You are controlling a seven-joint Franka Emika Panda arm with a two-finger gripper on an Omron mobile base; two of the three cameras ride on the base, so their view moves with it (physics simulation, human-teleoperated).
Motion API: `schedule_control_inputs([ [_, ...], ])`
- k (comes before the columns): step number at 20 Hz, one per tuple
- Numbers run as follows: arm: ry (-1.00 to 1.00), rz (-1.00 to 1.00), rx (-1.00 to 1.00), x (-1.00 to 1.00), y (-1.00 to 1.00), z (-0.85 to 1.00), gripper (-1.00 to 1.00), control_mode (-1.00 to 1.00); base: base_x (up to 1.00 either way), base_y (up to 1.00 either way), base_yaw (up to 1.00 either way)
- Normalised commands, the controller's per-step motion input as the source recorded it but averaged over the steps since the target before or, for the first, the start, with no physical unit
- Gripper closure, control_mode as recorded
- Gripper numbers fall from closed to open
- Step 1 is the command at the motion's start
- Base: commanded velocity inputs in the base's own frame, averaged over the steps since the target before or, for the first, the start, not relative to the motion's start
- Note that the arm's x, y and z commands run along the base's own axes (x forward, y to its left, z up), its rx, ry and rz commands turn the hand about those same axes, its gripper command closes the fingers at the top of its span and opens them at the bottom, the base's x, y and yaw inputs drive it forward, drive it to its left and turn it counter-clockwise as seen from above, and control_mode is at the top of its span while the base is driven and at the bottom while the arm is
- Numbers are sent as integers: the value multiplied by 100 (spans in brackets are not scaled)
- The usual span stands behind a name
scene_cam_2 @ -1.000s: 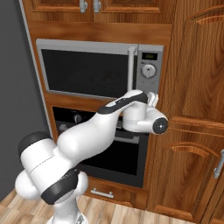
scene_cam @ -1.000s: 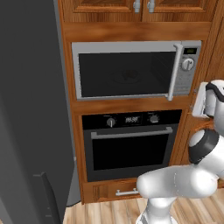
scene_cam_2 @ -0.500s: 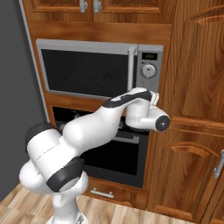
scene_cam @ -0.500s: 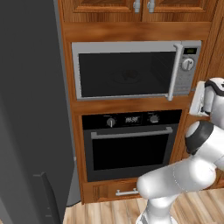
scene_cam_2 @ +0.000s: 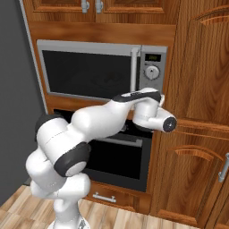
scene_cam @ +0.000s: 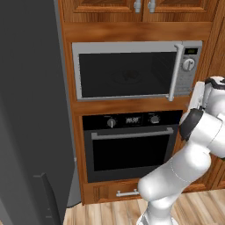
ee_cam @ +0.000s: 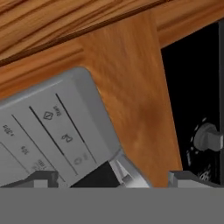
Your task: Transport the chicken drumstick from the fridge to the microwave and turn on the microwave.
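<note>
The microwave [scene_cam: 127, 72] is built into the wood cabinets with its dark glass door shut. Its bar handle [scene_cam: 176, 72] and round knob [scene_cam: 188, 64] are on the right. From the other side the microwave [scene_cam_2: 89, 74] and its knob [scene_cam_2: 153, 72] show above my white hand. My gripper [ee_cam: 116, 179] is open, with nothing between its dark fingertips [ee_cam: 43, 177]. It points at the lower corner of the microwave's grey button panel [ee_cam: 52, 131], very close. The fridge [scene_cam: 30, 110] stands at the left as a tall dark grey side. The chicken drumstick is out of view.
A black oven [scene_cam: 132, 145] sits right under the microwave, and one of its knobs [ee_cam: 205, 136] shows in the hand view. A wood drawer [scene_cam: 118, 191] lies below the oven. Tall wood cabinet doors [scene_cam_2: 197, 134] stand to the right. The floor is light wood.
My arm has shifted a little, carrying the hand slightly up toward the microwave's lower right corner. The jaws have stayed open.
</note>
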Motion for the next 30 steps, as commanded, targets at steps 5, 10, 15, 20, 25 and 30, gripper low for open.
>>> schedule_control_inputs([
  [5,0,7,7,11,-22,-4,-100,-100,0,0,0],
  [10,0,6,4,16,-12,-10,-100,-100,0,0,0],
  [15,0,4,0,26,5,-22,-100,-100,0,0,0],
  [20,0,1,0,35,10,-28,-100,-100,0,0,0],
  [25,0,2,2,39,-2,-8,-100,-100,0,0,0],
  [30,-1,1,2,32,-8,0,-100,-100,0,0,0],
])
